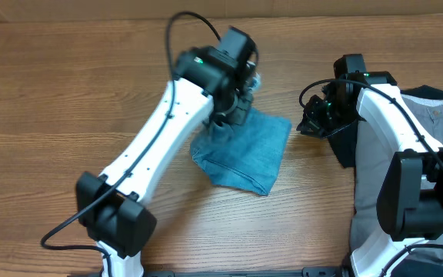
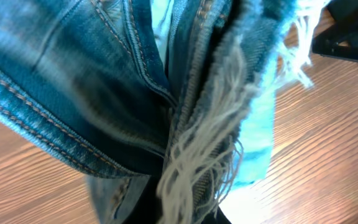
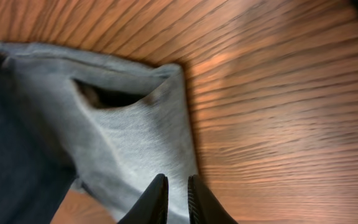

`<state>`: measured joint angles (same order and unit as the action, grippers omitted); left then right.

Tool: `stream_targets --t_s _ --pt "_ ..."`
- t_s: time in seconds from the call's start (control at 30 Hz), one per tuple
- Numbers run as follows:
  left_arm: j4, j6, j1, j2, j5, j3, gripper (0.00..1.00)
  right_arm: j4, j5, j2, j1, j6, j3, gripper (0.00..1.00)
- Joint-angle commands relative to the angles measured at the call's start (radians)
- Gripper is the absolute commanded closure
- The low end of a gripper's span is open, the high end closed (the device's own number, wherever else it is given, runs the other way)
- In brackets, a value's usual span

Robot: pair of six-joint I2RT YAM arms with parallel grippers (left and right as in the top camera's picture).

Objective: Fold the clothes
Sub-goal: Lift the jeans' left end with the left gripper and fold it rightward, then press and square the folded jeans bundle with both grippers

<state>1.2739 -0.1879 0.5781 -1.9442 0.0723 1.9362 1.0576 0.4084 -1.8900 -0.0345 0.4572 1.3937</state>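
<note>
Over the far corner of the folded jeans [image 1: 244,158] on the table [image 1: 68,85], my left gripper [image 1: 239,96] was buried in denim, holding it up off the table, while right of the jeans my right gripper [image 3: 177,190], pinched together and empty, hung over a grey garment [image 3: 123,140].

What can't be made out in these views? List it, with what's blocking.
Left end effector: fingertips hidden, by its own wrist overhead, by the jeans filling the left wrist view.
Grey garment: cut off at the overhead's right edge, partly under the right arm.
Table grain: blurred in the right wrist view.
</note>
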Motion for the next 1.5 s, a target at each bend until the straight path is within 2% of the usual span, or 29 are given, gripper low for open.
stream_targets --t_s 0.0,0.07,0.17,0.27,0.33,0.47,0.57,0.63,0.67,0.73,0.77,0.87,0.9,0.97,1.03,1.13,1.2,1.3,1.47 --pt "-0.062 -0.113 0.061 -0.053 0.055 -0.090 0.95 -0.003 -0.093 0.003 -0.002 -0.013 0.000 0.84" --pt "-0.080 -0.128 0.087 -0.073 0.055 -0.119 0.89 0.003 -0.133 0.003 -0.002 -0.013 0.000 0.84" --pt "-0.082 -0.138 0.124 -0.106 0.086 -0.130 0.87 0.003 -0.158 0.003 0.005 -0.013 0.000 0.83" --pt "-0.077 -0.130 0.149 -0.121 0.116 -0.129 0.60 0.003 -0.157 0.003 0.020 -0.013 0.000 0.83" --pt "-0.039 -0.071 0.150 -0.119 0.135 -0.110 0.54 0.004 -0.135 0.003 0.032 -0.023 0.000 0.84" --pt "0.140 -0.013 0.084 -0.119 0.051 0.055 0.48 0.009 0.072 0.011 0.051 -0.231 0.031 0.84" --pt "0.227 -0.006 -0.001 -0.119 -0.003 0.208 0.37 0.026 0.156 0.040 0.055 -0.259 0.071 0.81" --pt "0.245 -0.006 -0.066 -0.119 -0.008 0.276 0.27 0.028 0.230 0.068 0.047 -0.288 0.091 0.79" --pt "0.244 -0.006 -0.096 -0.119 -0.001 0.290 0.25 0.028 0.258 0.083 0.037 -0.303 0.098 0.78" --pt "0.240 -0.006 -0.149 -0.119 0.025 0.291 0.29 0.028 0.279 0.112 0.006 -0.305 0.101 0.76" --pt "0.240 -0.006 -0.177 -0.124 0.042 0.283 0.36 0.030 0.278 0.125 -0.019 -0.305 0.101 0.75" --pt "0.224 0.014 -0.229 -0.134 0.122 0.221 0.47 0.036 0.274 0.134 -0.112 -0.304 0.101 0.74" --pt "0.200 0.059 -0.244 -0.142 0.200 0.177 0.52 0.030 0.248 0.123 -0.164 -0.291 0.100 0.74" --pt "0.157 0.113 -0.249 -0.156 0.292 0.107 0.55 0.017 0.156 0.102 -0.231 -0.238 0.098 0.74" --pt "0.115 0.141 -0.248 -0.171 0.347 0.023 0.57 0.013 0.001 0.069 -0.301 -0.159 0.092 0.74" --pt "0.062 0.166 -0.243 -0.191 0.407 -0.087 0.66 0.008 -0.084 0.011 -0.364 -0.108 0.054 0.75" --pt "0.034 0.190 -0.244 -0.205 0.428 -0.148 0.66 0.024 -0.091 -0.035 -0.378 -0.084 0.014 0.74" --pt "0.014 0.227 -0.246 -0.211 0.426 -0.200 0.51 0.092 -0.134 -0.107 -0.375 0.018 -0.053 0.75" --pt "-0.008 0.245 -0.248 -0.210 0.423 -0.214 0.39 0.082 -0.161 -0.189 -0.357 0.041 -0.147 0.75"
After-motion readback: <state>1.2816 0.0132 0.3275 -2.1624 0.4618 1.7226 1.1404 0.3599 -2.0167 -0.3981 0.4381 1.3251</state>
